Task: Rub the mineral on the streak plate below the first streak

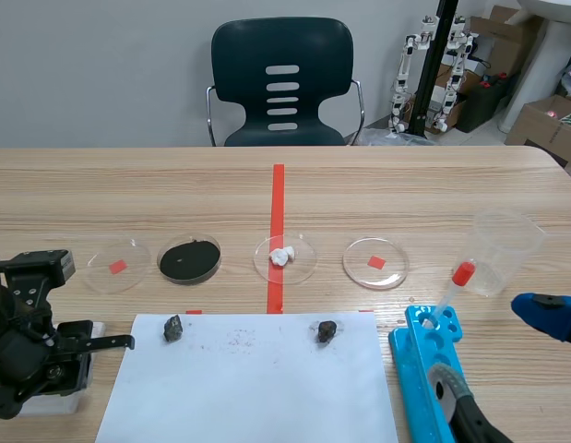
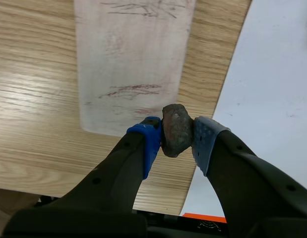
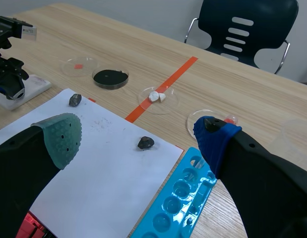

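At the lower left of the scene view, the left arm's fingers (image 2: pixel 152 141) are clamped on a dark brownish-grey mineral lump (image 2: pixel 176 130), pinched between their 2 blue pads. The lump hangs at the near edge of a white rectangular streak plate (image 2: pixel 128 59), which lies on the light wooden desk (image 2: pixel 34 99) just beside a large white paper sheet (image 1: pixel 257 378). Whether the lump touches the plate cannot be told. The plate bears a dark streak (image 2: pixel 143 6) at its far end and a reddish-brown streak (image 2: pixel 131 90) closer in, just ahead of the lump. The right arm's fingers (image 3: pixel 61 134) are spread wide with nothing between them, at the scene's lower right by a bright blue plastic well tray (image 1: pixel 419 369). A small dark rock (image 1: pixel 172 328) lies near the paper's upper left corner and a second dark rock (image 1: pixel 327 330) toward its upper right. Beyond the paper, across the middle of the frame, runs a row of 4 clear round dishes (image 1: pixel 375 263), with a clear plastic cup (image 1: pixel 502 249) at the right.
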{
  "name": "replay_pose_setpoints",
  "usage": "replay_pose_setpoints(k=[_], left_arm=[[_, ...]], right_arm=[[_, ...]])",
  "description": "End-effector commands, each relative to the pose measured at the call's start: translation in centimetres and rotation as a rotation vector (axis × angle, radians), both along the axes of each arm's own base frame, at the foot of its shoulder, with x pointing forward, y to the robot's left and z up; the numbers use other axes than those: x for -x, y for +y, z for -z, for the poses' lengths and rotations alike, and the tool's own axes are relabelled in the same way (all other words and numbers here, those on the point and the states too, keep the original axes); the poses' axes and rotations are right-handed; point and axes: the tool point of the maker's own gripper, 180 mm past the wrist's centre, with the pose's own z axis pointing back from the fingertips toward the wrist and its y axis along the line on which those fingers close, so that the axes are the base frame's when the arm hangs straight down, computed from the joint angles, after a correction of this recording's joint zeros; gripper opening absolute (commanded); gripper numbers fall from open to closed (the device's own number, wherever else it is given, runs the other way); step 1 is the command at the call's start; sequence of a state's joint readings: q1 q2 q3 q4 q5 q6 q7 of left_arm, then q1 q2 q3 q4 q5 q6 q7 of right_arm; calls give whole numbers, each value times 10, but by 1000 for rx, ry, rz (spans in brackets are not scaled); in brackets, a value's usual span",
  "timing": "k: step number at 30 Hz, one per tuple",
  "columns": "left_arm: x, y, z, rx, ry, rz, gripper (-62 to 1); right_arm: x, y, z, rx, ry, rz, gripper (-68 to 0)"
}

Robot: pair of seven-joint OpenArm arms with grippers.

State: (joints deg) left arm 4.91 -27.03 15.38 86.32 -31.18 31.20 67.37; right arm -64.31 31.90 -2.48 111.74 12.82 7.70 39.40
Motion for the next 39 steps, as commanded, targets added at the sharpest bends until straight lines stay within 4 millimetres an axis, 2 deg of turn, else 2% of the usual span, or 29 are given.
replay_pose_setpoints(k=[1,16,26,39], left_arm=[[-5,2,-3,2,-21,13,-552],[-7,19,5,0,-27,16,-552],[0,27,15,1,15,16,-552],[8,68,8,-188,70,8,-552]], right_arm=[[-4,-2,-7,-5,-33,6,-201],[-4,-2,-7,-5,-32,6,-201],[-4,-2,-7,-5,-32,6,-201],[-4,-2,-7,-5,-33,6,-201]])
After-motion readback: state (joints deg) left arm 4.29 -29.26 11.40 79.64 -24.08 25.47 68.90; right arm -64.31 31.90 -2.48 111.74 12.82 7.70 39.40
